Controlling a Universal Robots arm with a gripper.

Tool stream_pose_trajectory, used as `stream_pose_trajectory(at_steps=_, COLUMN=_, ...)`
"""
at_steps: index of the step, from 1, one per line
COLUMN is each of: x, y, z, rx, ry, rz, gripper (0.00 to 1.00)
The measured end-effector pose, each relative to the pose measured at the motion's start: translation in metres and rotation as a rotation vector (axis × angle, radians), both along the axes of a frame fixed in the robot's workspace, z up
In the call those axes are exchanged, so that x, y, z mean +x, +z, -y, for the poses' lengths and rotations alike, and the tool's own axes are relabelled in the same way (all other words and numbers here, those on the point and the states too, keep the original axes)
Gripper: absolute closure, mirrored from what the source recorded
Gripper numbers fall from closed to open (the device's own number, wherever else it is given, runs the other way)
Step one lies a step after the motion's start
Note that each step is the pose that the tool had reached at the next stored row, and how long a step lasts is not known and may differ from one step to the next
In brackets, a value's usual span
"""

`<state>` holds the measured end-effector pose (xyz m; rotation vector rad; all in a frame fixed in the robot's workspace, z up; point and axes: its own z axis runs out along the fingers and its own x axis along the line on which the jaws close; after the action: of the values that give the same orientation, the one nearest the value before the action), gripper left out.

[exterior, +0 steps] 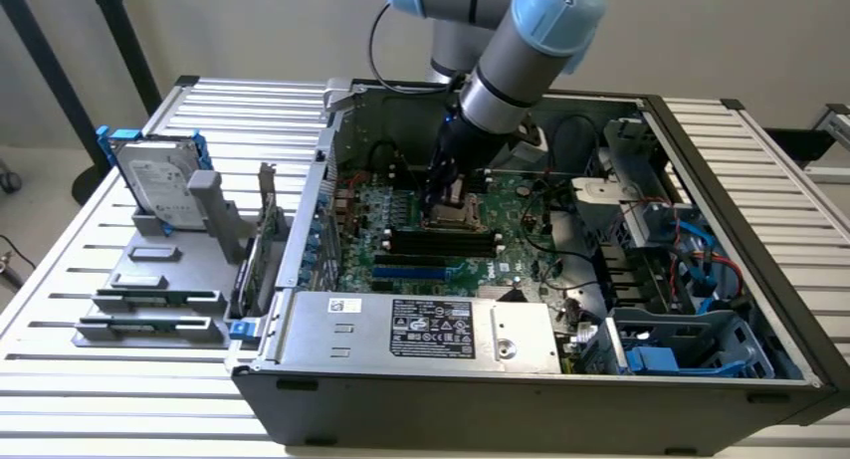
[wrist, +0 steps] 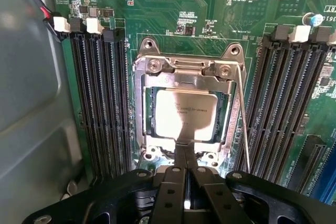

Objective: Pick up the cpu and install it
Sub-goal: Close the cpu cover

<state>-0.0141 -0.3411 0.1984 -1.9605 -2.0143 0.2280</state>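
Slatted metal table (exterior: 54,320) carries an open computer case (exterior: 531,399) in the exterior view, with a hard drive (exterior: 153,185) standing upright on the exterior view's left. The arm (exterior: 519,71) reaches down into the case, its gripper (exterior: 445,185) low over the green motherboard (exterior: 439,265). In the wrist view the cpu (wrist: 185,114) lies flat inside the socket frame (wrist: 184,74), between banks of memory slots (wrist: 102,103), with a thin lever (wrist: 242,119) alongside. The gripper (wrist: 185,148) has its fingers pressed together, holding nothing, with the tips at the near edge of the cpu; whether they touch it I cannot tell. I judge the cpu light, thin and stiff, its metal top smooth and slippery, its underside delicate. It is best pinched by opposite edges and kept level.
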Motion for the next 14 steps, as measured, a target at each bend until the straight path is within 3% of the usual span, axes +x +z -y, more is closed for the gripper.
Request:
stream_pose_trajectory(at_steps=4, x=-0.004, y=0.0043, z=0.0021, rx=0.0001, ry=0.0, rz=-0.0066, gripper=0.89)
stream_pose_trajectory(at_steps=14, x=-0.024, y=0.0103, z=0.0078, rx=0.0007, ry=0.0, rz=-0.0125, gripper=0.89)
